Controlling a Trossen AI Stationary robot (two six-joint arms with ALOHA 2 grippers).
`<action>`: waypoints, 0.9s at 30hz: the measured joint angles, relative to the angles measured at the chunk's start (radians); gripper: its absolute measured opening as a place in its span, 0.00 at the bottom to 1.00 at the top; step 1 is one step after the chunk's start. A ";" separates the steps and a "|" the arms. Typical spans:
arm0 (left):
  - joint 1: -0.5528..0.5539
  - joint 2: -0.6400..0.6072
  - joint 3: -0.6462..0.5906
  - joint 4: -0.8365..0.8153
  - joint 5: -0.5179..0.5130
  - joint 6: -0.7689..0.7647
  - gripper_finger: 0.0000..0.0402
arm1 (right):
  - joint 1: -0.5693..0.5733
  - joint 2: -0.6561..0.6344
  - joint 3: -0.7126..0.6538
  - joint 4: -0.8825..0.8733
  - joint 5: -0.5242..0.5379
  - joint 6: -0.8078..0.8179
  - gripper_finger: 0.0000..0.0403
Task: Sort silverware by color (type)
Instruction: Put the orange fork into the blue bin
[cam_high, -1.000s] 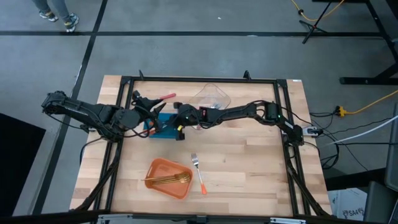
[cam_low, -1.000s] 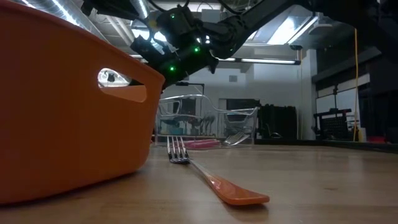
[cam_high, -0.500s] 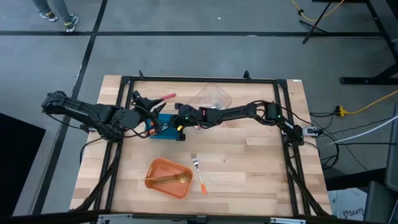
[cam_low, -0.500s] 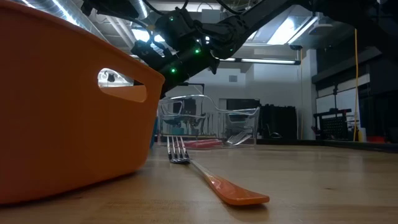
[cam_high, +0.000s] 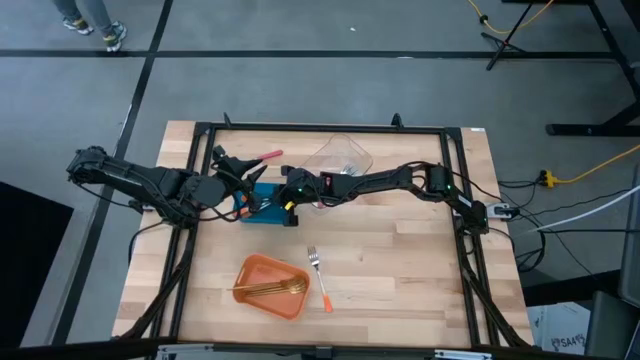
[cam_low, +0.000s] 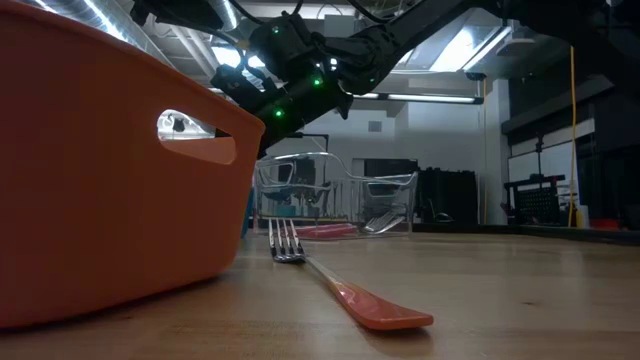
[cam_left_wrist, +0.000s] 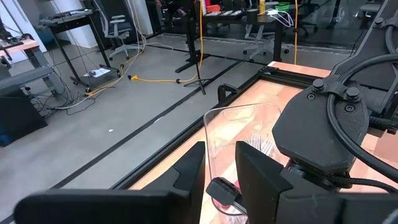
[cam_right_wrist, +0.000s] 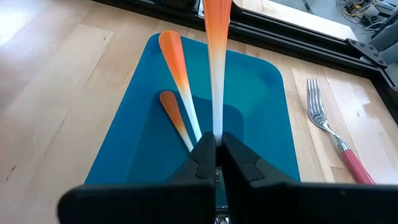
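Pale wood makes the table (cam_high: 400, 260), and the two arms meet over its far middle part. Under the right gripper (cam_right_wrist: 216, 148) lies the blue container (cam_right_wrist: 261, 130), with two orange-handled forks (cam_right_wrist: 176, 74) already inside it. The jaws of this gripper are pressed together on a third orange-handled fork (cam_right_wrist: 217, 56), which points forward from the fingertips, over the blue floor. Compared with one second ago, the right gripper has moved a little toward the blue container and then stopped; in the last half second nothing has shifted. This probably means the fork is in position and only the release is missing.

The left gripper (cam_left_wrist: 219, 168) waits just beside, its fingers partly apart and holding nothing that can be seen. In front of it stands the clear container (cam_left_wrist: 239, 127). A red-handled fork (cam_right_wrist: 339, 140) lies on the wood beside the blue container. Nearer the front edge, away from both grippers, the orange container (cam_high: 268, 288) holds gold forks (cam_high: 270, 289), and one more orange-handled fork (cam_high: 320, 277) lies next to it, still unsorted.
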 joint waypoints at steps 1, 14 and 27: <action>0.000 0.000 0.000 0.000 0.000 0.000 0.21 | 0.000 0.000 0.000 0.000 0.000 0.000 0.01; 0.000 0.000 0.000 0.000 0.000 0.000 0.21 | 0.000 -0.001 0.000 -0.001 -0.017 0.000 0.01; 0.000 0.000 0.000 0.000 0.000 0.000 0.21 | 0.000 -0.001 0.000 -0.002 -0.026 0.000 0.01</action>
